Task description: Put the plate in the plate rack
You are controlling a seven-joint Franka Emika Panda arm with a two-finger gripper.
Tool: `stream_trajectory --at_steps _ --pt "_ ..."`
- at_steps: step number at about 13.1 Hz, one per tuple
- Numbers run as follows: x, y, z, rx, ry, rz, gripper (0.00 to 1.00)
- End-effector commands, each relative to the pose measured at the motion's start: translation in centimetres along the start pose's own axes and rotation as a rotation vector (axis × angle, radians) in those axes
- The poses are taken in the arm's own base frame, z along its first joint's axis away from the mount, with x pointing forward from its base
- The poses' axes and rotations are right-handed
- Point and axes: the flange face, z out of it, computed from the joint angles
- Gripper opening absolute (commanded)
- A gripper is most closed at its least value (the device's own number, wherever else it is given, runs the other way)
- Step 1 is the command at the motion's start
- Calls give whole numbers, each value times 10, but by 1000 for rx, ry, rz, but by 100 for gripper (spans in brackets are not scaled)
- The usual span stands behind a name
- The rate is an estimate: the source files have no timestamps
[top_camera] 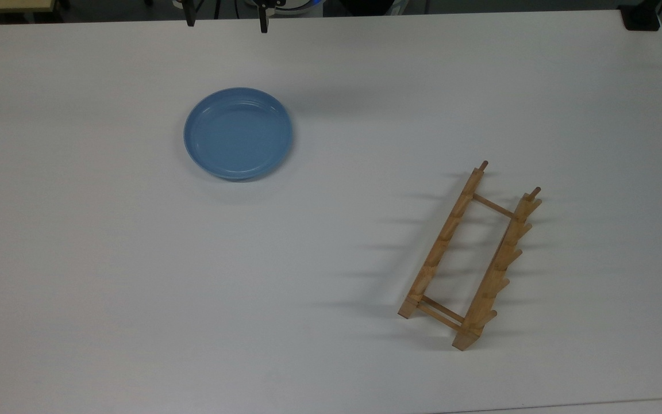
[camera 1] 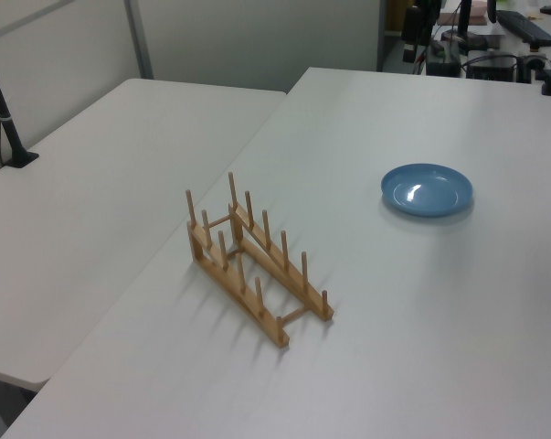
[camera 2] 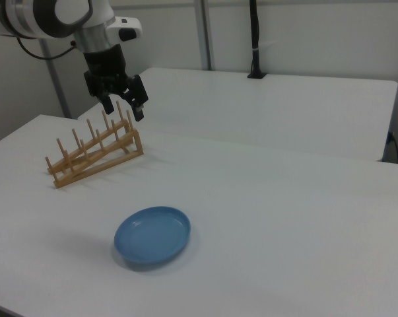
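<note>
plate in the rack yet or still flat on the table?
Flat on the white table, right side up. The round light-blue plate lies apart from the light-wood pegged plate rack, whose slots are empty.

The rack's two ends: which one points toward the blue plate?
The end of the plate rack with the single cross dowel, at the top view's top, faces the plate. The opposite end has two cross dowels side by side and lies farther from it.

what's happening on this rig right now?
Nothing is being handled yet. The gripper hangs open in the air, holding nothing. The plate lies flat on the white table, right side up. The plate rack stands apart from it with no plate in it, so placing hasn't begun.
</note>
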Motion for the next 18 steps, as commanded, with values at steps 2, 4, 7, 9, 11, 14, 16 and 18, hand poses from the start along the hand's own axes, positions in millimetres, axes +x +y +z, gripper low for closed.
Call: stream_trajectory --at_steps 2,4,7,9,11,14,16,18 --pt "1 1 -2 -1 20 -9 100" --pt "1 1 -1 -1 17 -8 100" --pt "1 1 -2 -1 20 -8 100" --pt "1 1 -2 -1 18 -15 100" --pt "-2 6 5 -19 -2 -94 100" --pt "-11 50 12 -16 -75 -345 100" --pt "-16 74 20 -17 -112 -350 100" --pt "-24 101 46 -5 -156 -297 100"
